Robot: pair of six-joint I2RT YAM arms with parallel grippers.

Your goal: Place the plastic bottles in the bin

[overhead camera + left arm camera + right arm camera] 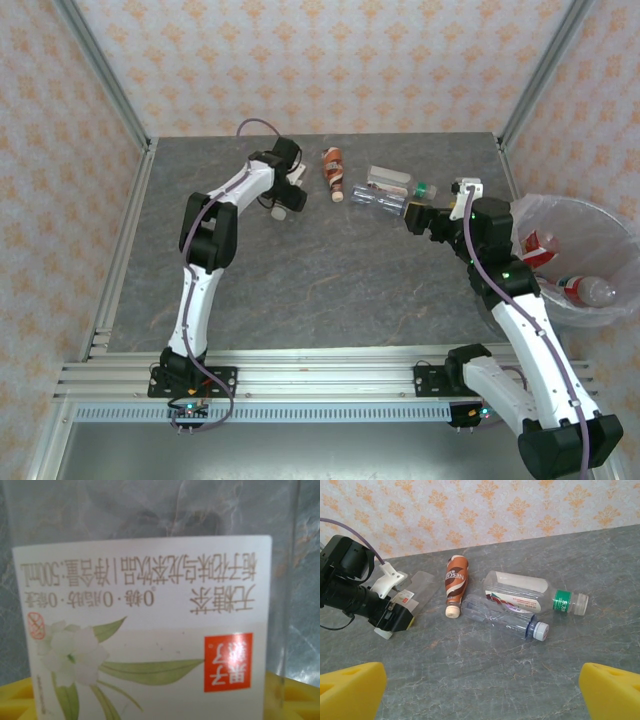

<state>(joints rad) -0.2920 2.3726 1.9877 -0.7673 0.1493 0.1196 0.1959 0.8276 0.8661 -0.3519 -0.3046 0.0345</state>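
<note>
From above, the left gripper (287,197) is clamping a white-label bottle (297,202) just left of the brown bottle on the table (300,290). The bin (600,215) is sitting at the right edge. At the left wrist, yellow pads (15,700) are flanking that bottle (150,630). At the right wrist, the right gripper (480,692) is holding its fingers wide apart, facing a brown bottle (456,582) and two clear bottles (512,595).

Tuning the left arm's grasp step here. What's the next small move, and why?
Probably lift the clear plastic bottle with the white flower label in the left gripper and carry it to the right. The bottle sits between its yellow fingers but lies on the grey table, and the gripper has already closed on it.
</note>
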